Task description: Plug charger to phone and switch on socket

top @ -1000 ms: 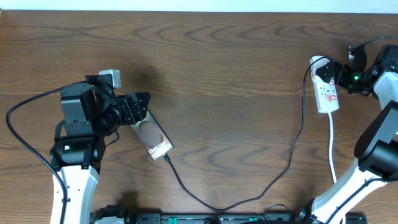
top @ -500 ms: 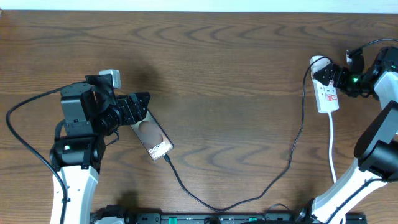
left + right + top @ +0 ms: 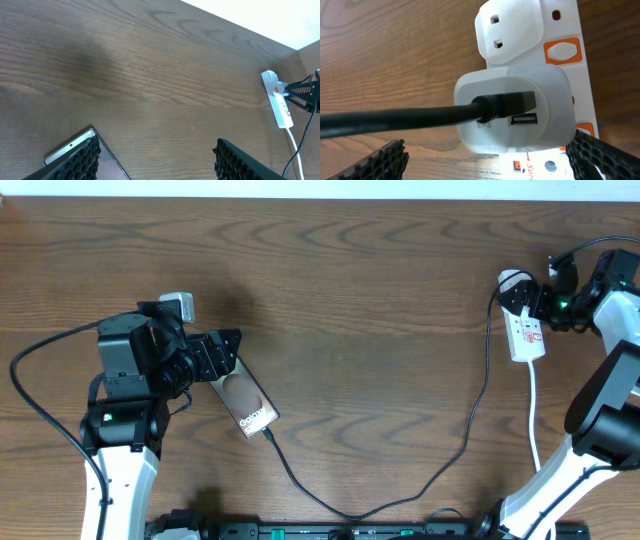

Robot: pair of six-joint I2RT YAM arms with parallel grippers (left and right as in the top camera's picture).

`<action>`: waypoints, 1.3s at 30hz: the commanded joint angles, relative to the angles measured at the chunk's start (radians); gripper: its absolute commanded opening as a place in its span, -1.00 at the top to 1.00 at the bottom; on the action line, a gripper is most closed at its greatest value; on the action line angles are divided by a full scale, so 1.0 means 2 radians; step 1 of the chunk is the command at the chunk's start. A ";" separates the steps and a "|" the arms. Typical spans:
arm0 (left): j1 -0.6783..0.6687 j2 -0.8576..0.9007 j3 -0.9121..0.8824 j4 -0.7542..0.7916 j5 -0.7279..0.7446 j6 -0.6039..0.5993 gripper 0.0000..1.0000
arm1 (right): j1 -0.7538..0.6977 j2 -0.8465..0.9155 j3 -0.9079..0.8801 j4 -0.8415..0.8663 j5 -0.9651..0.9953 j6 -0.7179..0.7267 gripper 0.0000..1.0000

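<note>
1. Overhead: phone [image 3: 247, 404] lies flat on table [image 3: 360, 300]. Its face is dark and glossy, with white "Galaxy" lettering at the end away from left gripper [image 3: 230, 356]. The other end sits under that gripper.
2. Charger [image 3: 470, 430] is a thin black cable. One tip meets the phone end farthest from the left gripper, and the rest loops across the table up to socket [image 3: 526, 332] at right gripper [image 3: 538, 302].
3. Socket is a white strip with orange switch marks. Its white cord trails off the end away from the right gripper.
4. Left wrist: left gripper [image 3: 155, 157] has its jaws spread wide. A phone [image 3: 70, 146] corner lies well below one finger [image 3: 75, 161], and the other finger is well apart. Nothing is gripped.
5. Right wrist: white adapter [image 3: 545, 125] sits in socket [image 3: 562, 30], with the charger [image 3: 505, 102] plug in its face and a free USB slot just beside it.
6. Right gripper [image 3: 487, 147] is also spread wide, one finger [image 3: 385, 160] on each side of the adapter. It grasps nothing, and I cannot tell whether it touches.
</note>
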 commanded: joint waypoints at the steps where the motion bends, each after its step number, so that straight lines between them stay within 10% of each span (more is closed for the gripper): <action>1: -0.001 0.002 -0.008 -0.001 -0.007 -0.004 -0.43 | 0.016 -0.013 0.008 0.002 -0.017 0.001 -0.98; 39: -0.001 0.002 -0.008 -0.002 -0.006 -0.004 -0.43 | 0.019 -0.013 -0.034 0.014 -0.006 0.010 -0.99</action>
